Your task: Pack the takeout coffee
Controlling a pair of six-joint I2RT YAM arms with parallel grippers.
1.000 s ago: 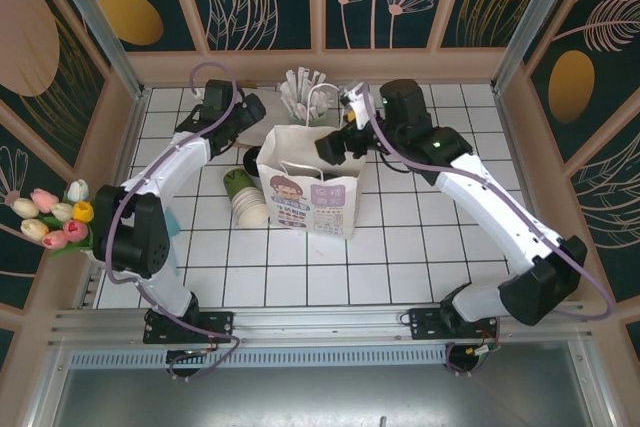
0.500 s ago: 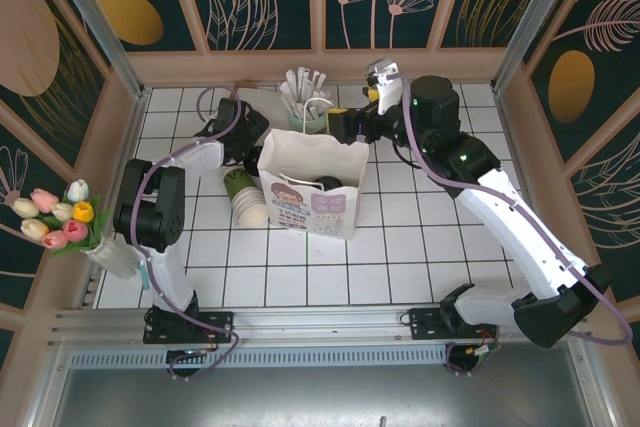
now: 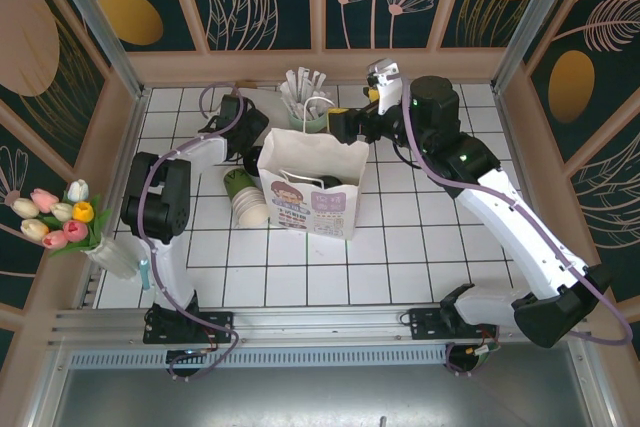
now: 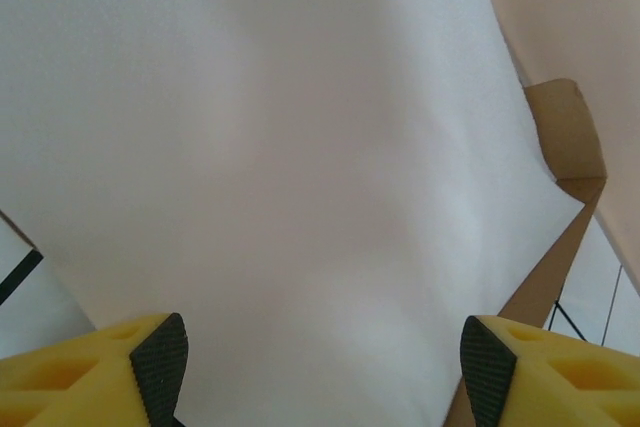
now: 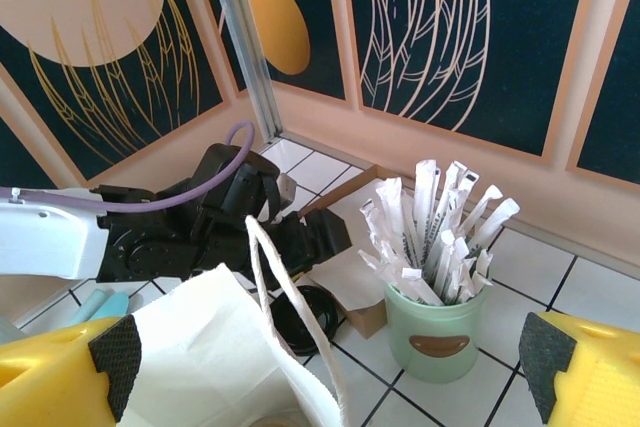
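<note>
Top view: the right tool (image 3: 340,127) has risen out of the white printed paper bag (image 3: 310,202), jaws spread and empty. The takeout coffee (image 3: 328,183), black round lid up, sits inside, centre frame.

Left wrist: the left tool (image 4: 325,357), spread, faces the white-lined cardboard tray; pinching there could shift it.

Right wrist: the pale-green holder of white straws (image 5: 437,337), lower right, could be knocked.

Bag (image 3: 310,197): white paper, upright mid-surface, mouth open, printed front.
Straws (image 5: 430,227): white-wrapped, standing in a pale-green holder (image 5: 440,347) just behind the bag.
Cups (image 3: 250,210): cream stack on its side, left of the bag.
Tulips (image 3: 55,212): pink, white and yellow, at the left wall.
Surface (image 3: 400,257): white tiles, dark grout.
</note>
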